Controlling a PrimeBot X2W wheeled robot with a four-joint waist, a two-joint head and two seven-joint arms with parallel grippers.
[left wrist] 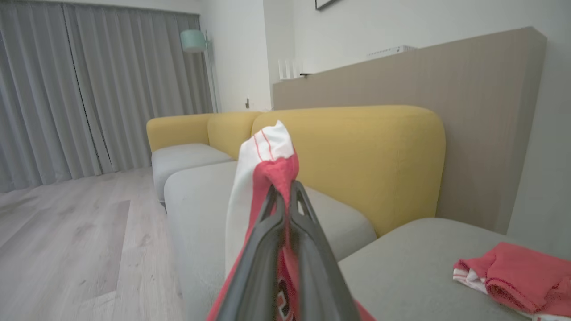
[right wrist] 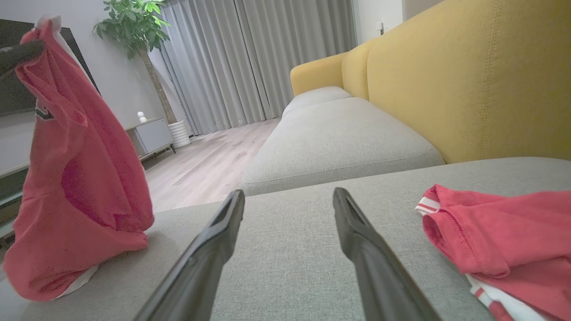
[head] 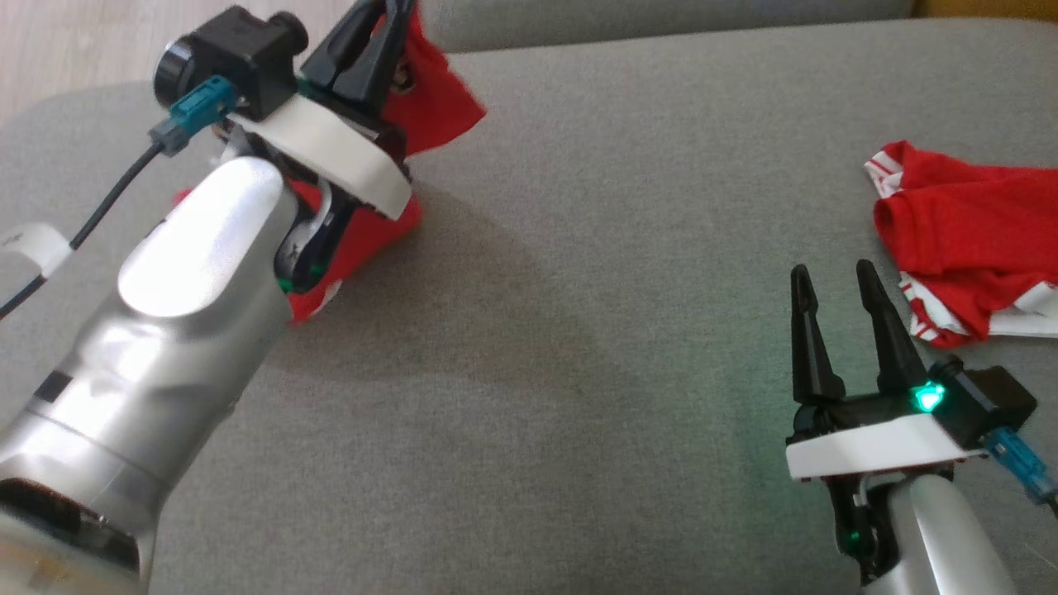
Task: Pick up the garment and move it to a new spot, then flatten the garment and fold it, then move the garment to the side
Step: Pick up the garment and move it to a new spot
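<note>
The task is at its first step. The left gripper (left wrist: 284,188) has its two dark fingers pressed together on a bunched fold of the red garment (right wrist: 84,191) with white trim, and holds it raised over the far left corner of the grey seat cushion (head: 579,347). The cloth hangs in a crumpled column from the fingertips. Its lower end touches the cushion, so the pick-up looks only partly done. Carrying it to a new spot, flattening it, folding it and setting it aside all appear to remain.

The right gripper (head: 832,271) hovers low near the cushion's front right corner. Its fingers are spread wide and hold nothing.

A second red garment (head: 975,240) with white striped trim lies folded at the right edge of the cushion, just beyond the right gripper's fingertips. It takes up room there and could probably be caught by accident during spreading. The middle of the cushion between the two grippers is bare. The yellow backrest (right wrist: 468,80) rises along the far edge, and the wooden floor (left wrist: 67,232) lies beyond the left edge.
</note>
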